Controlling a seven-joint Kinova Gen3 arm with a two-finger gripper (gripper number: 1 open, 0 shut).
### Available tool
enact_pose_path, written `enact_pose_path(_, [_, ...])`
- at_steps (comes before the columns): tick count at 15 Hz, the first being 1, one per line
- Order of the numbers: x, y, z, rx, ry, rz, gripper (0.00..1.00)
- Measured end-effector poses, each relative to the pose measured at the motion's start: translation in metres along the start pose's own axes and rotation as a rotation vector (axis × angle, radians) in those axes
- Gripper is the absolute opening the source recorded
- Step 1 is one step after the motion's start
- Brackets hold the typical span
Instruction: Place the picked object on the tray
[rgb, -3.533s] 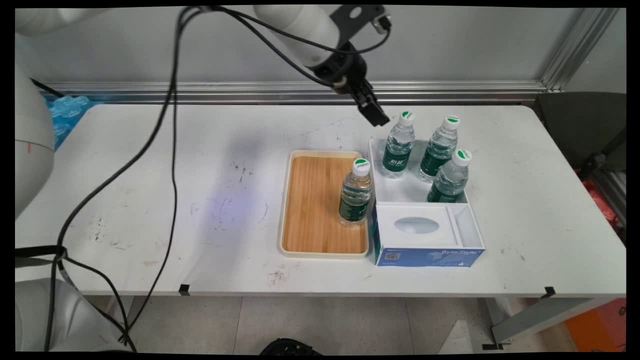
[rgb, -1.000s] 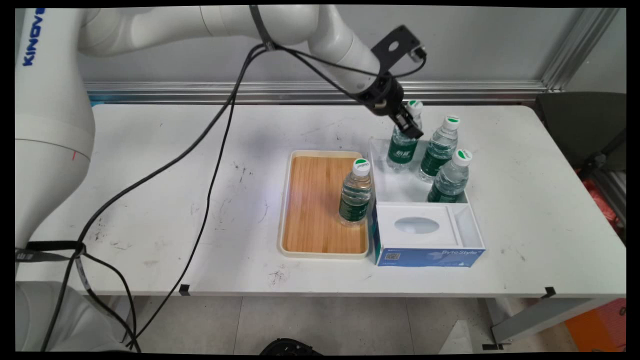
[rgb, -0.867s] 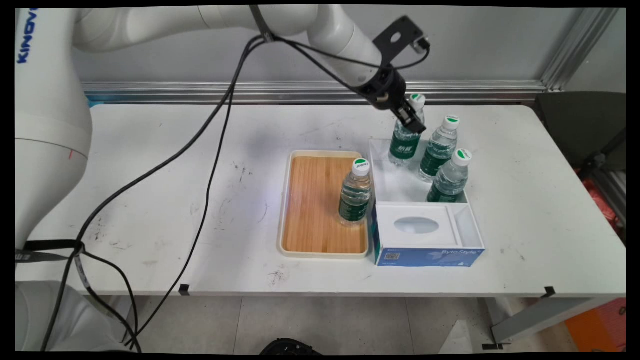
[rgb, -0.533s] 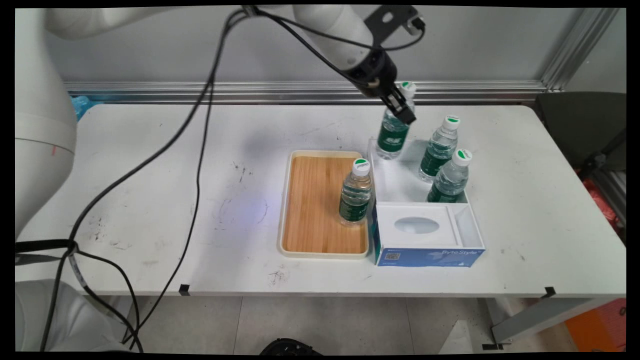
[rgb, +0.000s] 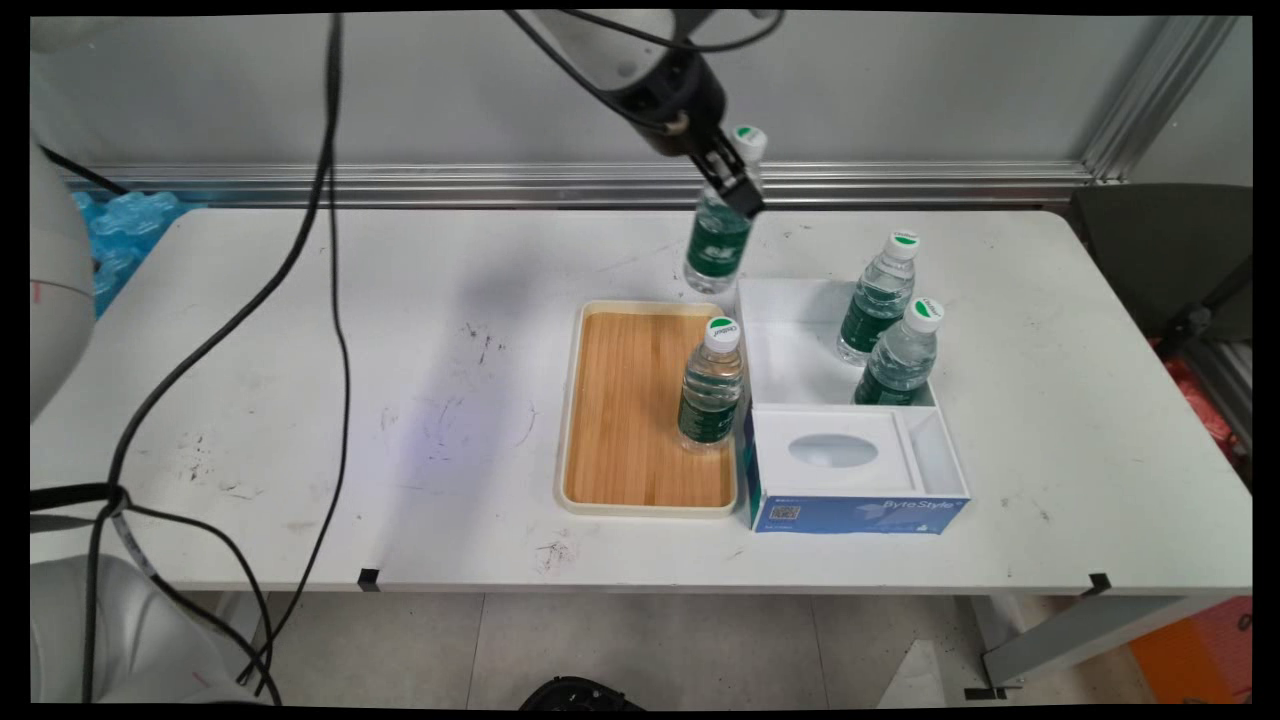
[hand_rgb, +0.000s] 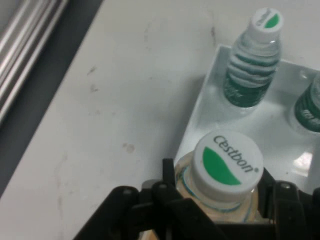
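My gripper (rgb: 735, 185) is shut on the neck of a clear water bottle (rgb: 718, 240) with a green label and a white cap. It hangs tilted in the air over the far end of the wooden tray (rgb: 630, 400), left of the white box (rgb: 790, 345). In the hand view the held bottle's cap (hand_rgb: 227, 167) sits between the fingers of my gripper (hand_rgb: 220, 200). A second bottle (rgb: 711, 388) stands upright on the tray's right side. Two more bottles (rgb: 878, 298) (rgb: 900, 355) stand in the white box; one bottle (hand_rgb: 252, 65) shows beyond the box wall (hand_rgb: 200, 120).
A blue-sided box with an oval opening (rgb: 850, 480) adjoins the white box's near side. Black cables (rgb: 335, 300) hang over the table's left half. Blue packs (rgb: 120, 225) lie at the far left, a dark chair (rgb: 1160, 250) at the right edge.
My gripper closed on the left far bottle in the white box, lifted it out and carried it up and to the left. The other bottles have not moved.
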Motion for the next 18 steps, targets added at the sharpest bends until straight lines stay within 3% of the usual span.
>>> enact_pose_path(3, [-0.024, 0.0, -0.018, 0.032, 0.006, -0.029, 0.0])
enact_pose_path(8, [-0.07, 0.014, -0.035, 0.057, 0.011, 0.003, 0.0])
enact_pose_path(13, [-0.116, 0.033, -0.05, 0.058, 0.005, 0.04, 0.0])
enact_pose_path(18, [-0.149, 0.052, -0.058, 0.03, 0.006, 0.066, 0.0])
